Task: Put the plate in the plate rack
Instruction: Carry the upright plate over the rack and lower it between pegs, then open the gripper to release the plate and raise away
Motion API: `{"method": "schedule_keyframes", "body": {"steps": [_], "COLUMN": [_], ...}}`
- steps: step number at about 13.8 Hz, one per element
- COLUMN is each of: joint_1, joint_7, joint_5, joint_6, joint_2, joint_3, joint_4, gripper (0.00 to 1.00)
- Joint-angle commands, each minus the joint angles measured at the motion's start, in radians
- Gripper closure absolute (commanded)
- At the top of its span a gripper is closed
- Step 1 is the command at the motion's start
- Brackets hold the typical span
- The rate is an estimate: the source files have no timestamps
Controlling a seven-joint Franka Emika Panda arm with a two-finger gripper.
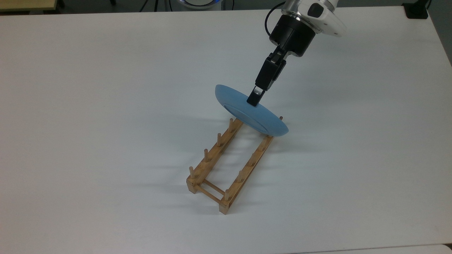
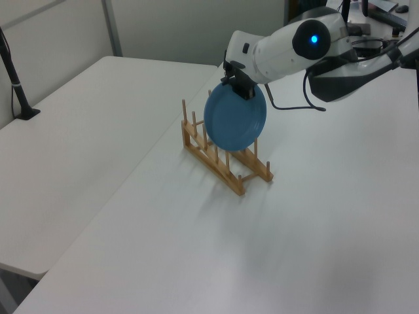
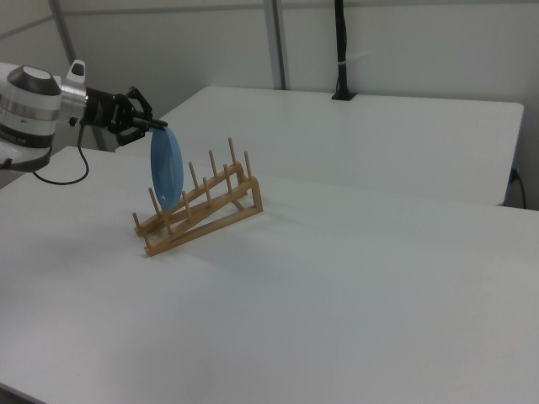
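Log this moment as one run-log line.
phase: placing | hand: shut on plate at its upper rim | plate: upright, over one end of plate rack | seated: cannot tell | table: white

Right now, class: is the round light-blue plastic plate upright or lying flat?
Upright, on edge: the plate hangs from the gripper at its top rim, over the wooden rack.

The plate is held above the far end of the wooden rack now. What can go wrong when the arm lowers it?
1. The light-blue plate is pinched only at its upper rim by the gripper, so it may swing or slip if its lower edge bumps something.
2. In the top view it hangs over the last pegs of the plate rack; it might land on a peg top or beyond the end, not in a slot.
3. The rack looks light and sits loose on the table; a push may shift it.
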Motion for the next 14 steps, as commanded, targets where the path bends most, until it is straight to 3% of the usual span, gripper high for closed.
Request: {"method": "schedule_keyframes", "body": {"steps": [1,3,6,8,9,10,14], "joint_1": [-0.016,-0.025,-0.028,-0.030,-0.030,-0.030,-0.031], "joint_7": [0.054,0.054,0.079,0.096,0.112,0.146,0.186], "joint_5": [-0.059,-0.062,-0.066,-0.064,-0.066,-0.064,-0.064], "joint_6": [0.008,0.004,0.003,0.003,0.003,0.003,0.003], "joint_2": [-0.056,-0.053,-0.050,-0.047,-0.047,-0.047,-0.050], "joint_3": [0.034,0.045,0.057,0.067,0.067,0.068,0.085], "joint_4": [-0.078,-0.084,-0.087,-0.090,-0.094,-0.096,-0.094], "gripper": [1.00,1.00,0.83,0.54,0.24,0.03,0.00]}}
